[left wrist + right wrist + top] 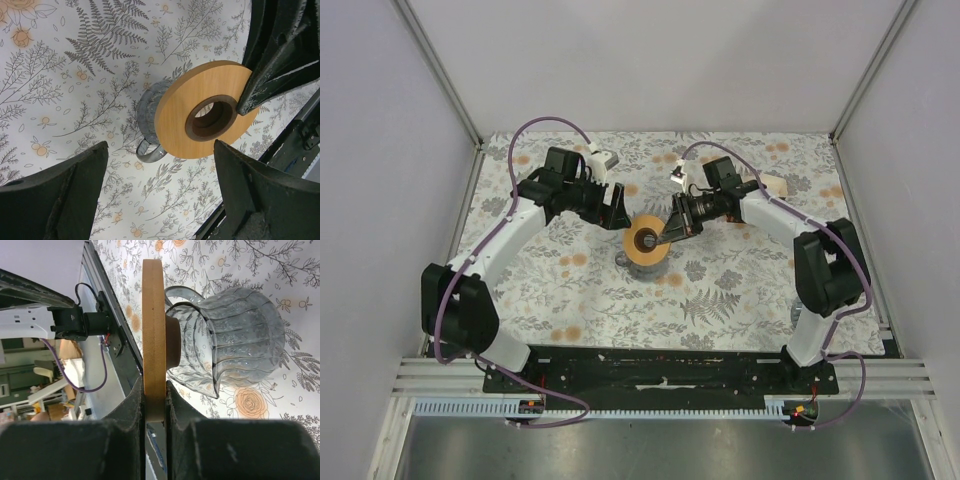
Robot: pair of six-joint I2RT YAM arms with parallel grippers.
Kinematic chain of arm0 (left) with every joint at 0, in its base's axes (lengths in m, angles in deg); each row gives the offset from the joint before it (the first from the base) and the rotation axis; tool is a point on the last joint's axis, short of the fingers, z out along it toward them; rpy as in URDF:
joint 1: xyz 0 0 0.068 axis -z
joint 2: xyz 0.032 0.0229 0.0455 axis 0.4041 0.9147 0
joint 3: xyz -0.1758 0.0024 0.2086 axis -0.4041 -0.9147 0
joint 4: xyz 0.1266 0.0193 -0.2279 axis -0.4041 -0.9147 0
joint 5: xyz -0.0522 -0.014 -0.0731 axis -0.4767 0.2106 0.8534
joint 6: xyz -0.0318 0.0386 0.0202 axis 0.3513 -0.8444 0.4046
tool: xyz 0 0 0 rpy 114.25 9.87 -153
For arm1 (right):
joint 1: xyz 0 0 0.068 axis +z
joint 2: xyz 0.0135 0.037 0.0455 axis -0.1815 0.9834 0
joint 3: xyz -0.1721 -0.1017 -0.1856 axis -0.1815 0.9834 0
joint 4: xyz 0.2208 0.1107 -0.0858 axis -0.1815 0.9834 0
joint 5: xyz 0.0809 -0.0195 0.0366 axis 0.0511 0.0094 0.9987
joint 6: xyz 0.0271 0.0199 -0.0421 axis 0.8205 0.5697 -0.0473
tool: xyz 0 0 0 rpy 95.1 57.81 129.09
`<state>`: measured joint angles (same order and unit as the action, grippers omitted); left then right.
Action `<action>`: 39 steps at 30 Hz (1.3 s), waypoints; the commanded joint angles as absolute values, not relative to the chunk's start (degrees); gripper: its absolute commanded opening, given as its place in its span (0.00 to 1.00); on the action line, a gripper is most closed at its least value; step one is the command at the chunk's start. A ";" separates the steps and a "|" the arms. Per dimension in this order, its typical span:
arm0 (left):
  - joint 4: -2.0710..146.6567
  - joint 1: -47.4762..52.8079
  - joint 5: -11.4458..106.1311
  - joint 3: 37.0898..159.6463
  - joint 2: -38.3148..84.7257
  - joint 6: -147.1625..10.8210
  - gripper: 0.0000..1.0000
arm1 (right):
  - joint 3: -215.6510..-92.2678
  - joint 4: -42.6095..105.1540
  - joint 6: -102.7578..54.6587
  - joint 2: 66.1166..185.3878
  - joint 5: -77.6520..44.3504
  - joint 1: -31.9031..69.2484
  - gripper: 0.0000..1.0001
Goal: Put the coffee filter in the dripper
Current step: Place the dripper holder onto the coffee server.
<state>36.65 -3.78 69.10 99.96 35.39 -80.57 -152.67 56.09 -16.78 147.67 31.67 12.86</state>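
The dripper (623, 262) is a smoky see-through ribbed cup with a small side handle, standing on the floral cloth; it also shows in the left wrist view (149, 107) and the right wrist view (240, 340). My right gripper (666, 236) (155, 402) is shut on the edge of a flat tan ring with a dark hole (646, 240) (182, 117) (152, 315) and holds it tilted just over the dripper's rim. My left gripper (615, 213) (160, 172) is open and empty, just left of the ring. The coffee filter is the tan ring.
The floral cloth (720, 290) covers the table between grey side walls. The arm bases stand on a black rail (660, 368) at the near edge. The right gripper's dark finger (280, 65) shows beside the ring in the left wrist view.
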 commanded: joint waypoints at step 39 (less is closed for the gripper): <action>40.22 -1.69 70.81 98.36 38.50 -77.64 0.88 | -151.45 53.62 -12.14 146.80 24.76 8.09 0.47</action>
